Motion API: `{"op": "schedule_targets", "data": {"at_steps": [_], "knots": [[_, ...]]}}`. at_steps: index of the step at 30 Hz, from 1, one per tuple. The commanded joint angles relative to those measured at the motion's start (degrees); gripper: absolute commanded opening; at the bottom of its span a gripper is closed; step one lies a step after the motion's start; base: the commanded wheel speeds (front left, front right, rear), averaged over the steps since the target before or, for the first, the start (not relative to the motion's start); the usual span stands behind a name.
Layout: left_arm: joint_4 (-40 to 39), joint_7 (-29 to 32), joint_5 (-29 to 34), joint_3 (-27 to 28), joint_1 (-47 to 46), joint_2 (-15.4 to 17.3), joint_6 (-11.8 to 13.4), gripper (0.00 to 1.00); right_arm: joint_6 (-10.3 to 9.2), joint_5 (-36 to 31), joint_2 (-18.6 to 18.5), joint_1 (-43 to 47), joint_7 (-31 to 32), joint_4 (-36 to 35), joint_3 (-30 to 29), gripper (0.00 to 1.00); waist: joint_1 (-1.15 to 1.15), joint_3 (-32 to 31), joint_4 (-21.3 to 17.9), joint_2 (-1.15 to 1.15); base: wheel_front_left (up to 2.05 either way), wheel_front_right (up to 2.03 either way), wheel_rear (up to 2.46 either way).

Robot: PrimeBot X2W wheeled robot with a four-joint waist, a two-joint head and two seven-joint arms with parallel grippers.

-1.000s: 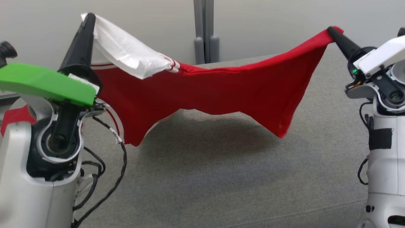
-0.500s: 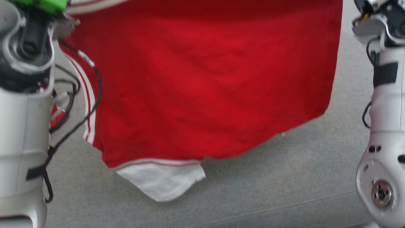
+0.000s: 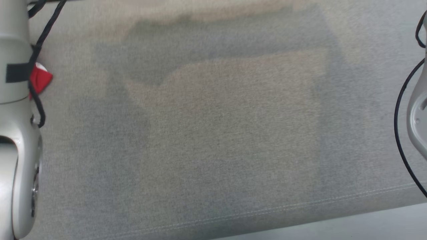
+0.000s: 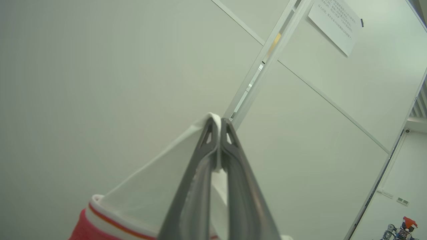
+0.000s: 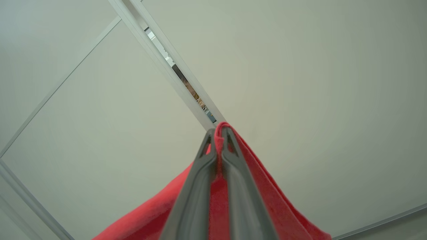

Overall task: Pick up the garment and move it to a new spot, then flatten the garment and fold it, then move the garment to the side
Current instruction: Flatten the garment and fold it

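Left fingers clamp garment, right fingers likewise

This looks like an office-style lab or test room rather than a home. In the left wrist view, plain pale wall panels are joined by slim metal frame strips, like modular partition walls. A printed notice sheet is stuck at the upper right, and small wall plates and a small machine sit at the lower right corner. In the head view, a counter covered in grey fabric has a stitched seam along the bottom.
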Motion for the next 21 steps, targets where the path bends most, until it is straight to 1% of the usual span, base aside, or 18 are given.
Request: {"op": "schedule_targets", "data": {"at_steps": [1, 4, 7, 10, 13, 15, 16, 17, 18, 21], "knots": [[2.07, -1.54, 0.13, 0.15, -1.19, -0.95, -1.03, 0.0, 0.02, -0.48, -0.44, -0.7, -1.28, 1.29, -0.29, 0.0, 0.0, 7.05, 4.57, 0.0, 0.0, 0.0, 0.0], [6.25, -3.8, 0.09, -0.37, -2.43, -2.31, -3.74, 0.0, 0.02, -0.33, -1.17, -0.76, -3.39, 3.91, -0.71, 0.0, 0.0, 10.18, 5.92, 0.0, 0.0, 0.0, 0.0], [8.84, -4.89, -0.59, -0.69, -0.82, -2.83, -6.58, 0.0, 0.02, 0.19, -1.49, 1.68, -4.13, 6.36, 0.45, 0.0, 0.0, 12.79, 6.48, 0.0, 0.0, 0.0, 0.0], [9.9, -5.05, -1.05, -1.17, 2.1, -1.84, -9.41, 0.0, 0.02, 2.14, -1.78, 4.11, -3.77, 7.25, 2.32, 0.0, 0.0, 13.87, 6.29, 0.0, 0.0, 0.0, 0.0], [8.34, -4.87, -1.97, -0.83, 5.75, -0.59, -11.62, 0.0, 0.02, 6.06, -1.44, 7.32, -2.28, 5.99, 4.81, 0.0, 0.0, 13.62, 5.67, 0.0, 0.0, 0.0, 0.0], [6.33, -4.31, -2.51, -0.82, 9.73, -0.02, -12.46, 0.0, 0.03, 9.01, -1.28, 10.25, -0.59, 4.49, 6.79, 0.0, 0.0, 12.92, 5.21, 0.0, 0.0, 0.0, 0.0], [2.99, -3.48, -3.48, -1.02, 14.47, 0.71, -12.8, 0.0, 0.02, 12.48, -1.43, 13.51, 1.12, 1.83, 9.04, 0.0, 0.0, 11.92, 4.71, 0.0, 0.0, 0.0, 0.0], [0.89, -3.1, -4.07, -0.76, 17.02, 1.24, -12.4, 0.0, 0.02, 13.74, -1.73, 15.49, 1.73, 0.55, 9.93, 0.0, 0.0, 11.26, 4.34, 0.0, 0.0, 0.0, 0.0], [0.89, -3.1, -4.07, -0.76, 17.02, 1.24, -12.4, 0.0, 0.02, 13.74, -1.73, 15.49, 1.73, 0.55, 9.93, 0.0, 0.0, 11.26, 4.34, 0.0, 0.0, 0.0, 0.0], [-7.59, -1.17, -5.43, -0.58, 26.44, 2.64, -10.54, 0.0, 0.02, 17.46, -3.02, 22.2, 3.87, -3.94, 12.66, 0.0, 0.0, 9.08, 3.71, 0.0, 0.0, 0.0, 0.0]]}}
